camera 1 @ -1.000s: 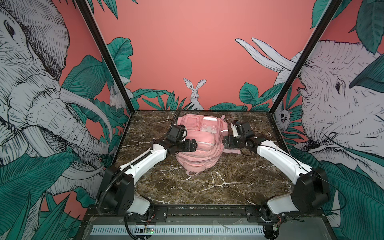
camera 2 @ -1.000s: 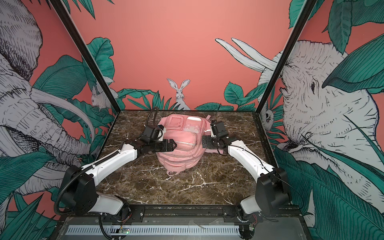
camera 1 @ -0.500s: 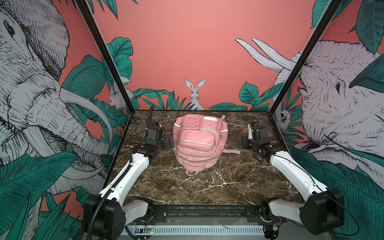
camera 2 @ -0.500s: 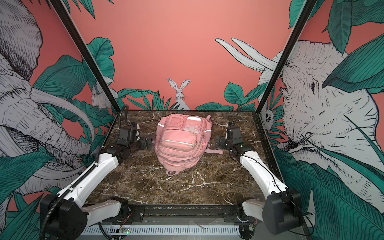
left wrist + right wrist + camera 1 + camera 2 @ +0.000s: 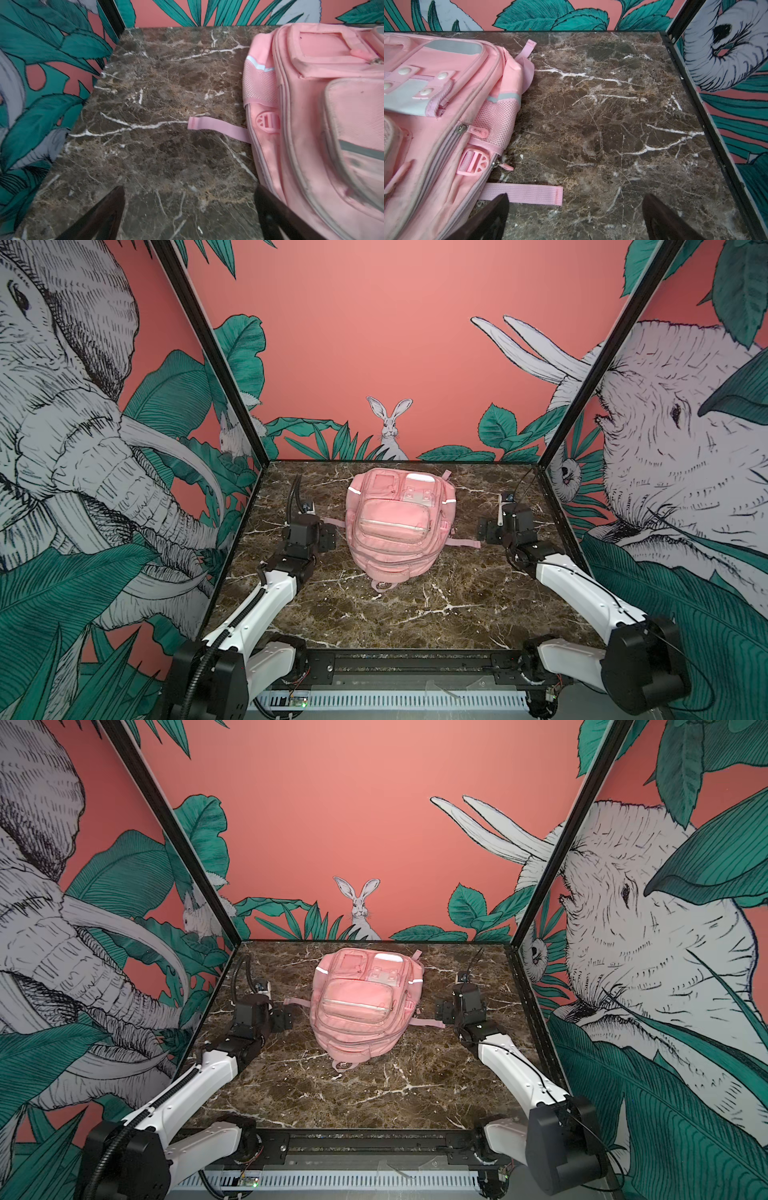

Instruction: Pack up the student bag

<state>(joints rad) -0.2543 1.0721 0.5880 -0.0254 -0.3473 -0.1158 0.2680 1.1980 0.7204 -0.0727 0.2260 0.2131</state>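
pink fabric makes up the student bag, which lies front-up on the brown marble counter, between the two end effectors and touching neither. the left end effector is near one side of the bag, jaws spread wide and empty; a loose pink strap lies flat on the counter ahead of it. the right end effector is near the opposite side, equally wide and empty, with a second strap lying just beside one dark fingertip.
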